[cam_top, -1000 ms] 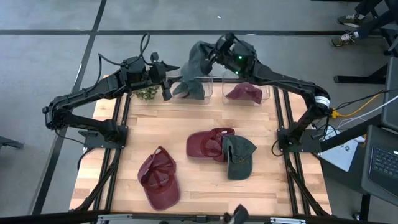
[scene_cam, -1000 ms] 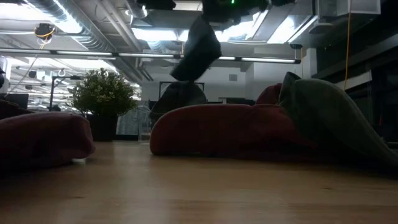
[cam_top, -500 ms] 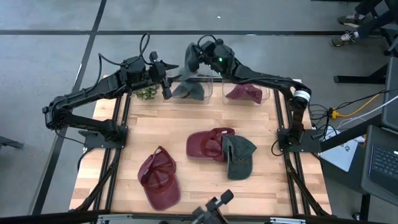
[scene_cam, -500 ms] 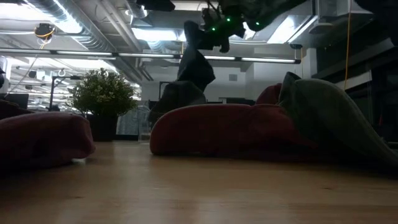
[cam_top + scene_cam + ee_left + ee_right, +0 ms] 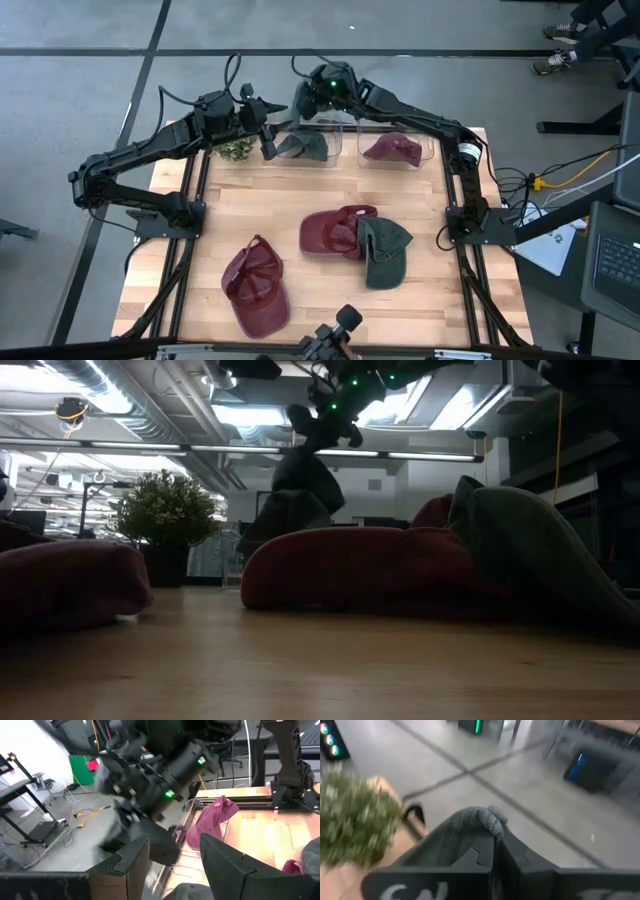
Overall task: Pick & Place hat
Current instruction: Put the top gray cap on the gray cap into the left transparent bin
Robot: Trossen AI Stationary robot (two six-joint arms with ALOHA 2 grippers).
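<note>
The right claw hangs over the far edge of the wooden surface, above the left of two clear bins, and its fingers are pinched tight on a fold of a grey hat. In the right wrist view that soft grey cloth bunches over the closed fingertips and hides where they meet. From overhead the arm covers the top of the hat; only part of it shows, beside the claw, and another grey hat lies in the left bin. In the low view the hat is a dark drooping shape hanging under the claw, above a red hat.

The right bin holds a crumpled dark red hat; the left wrist view shows it slumped against the clear wall.

The left claw waits just beside the left bin, its two dark fingers parted and holding nothing. A small leafy green plant sits under that arm, mostly hidden by it.

On the open boards lie three more soft caps: a red one with a green one overlapping its right side, and another red one apart near the front left.
</note>
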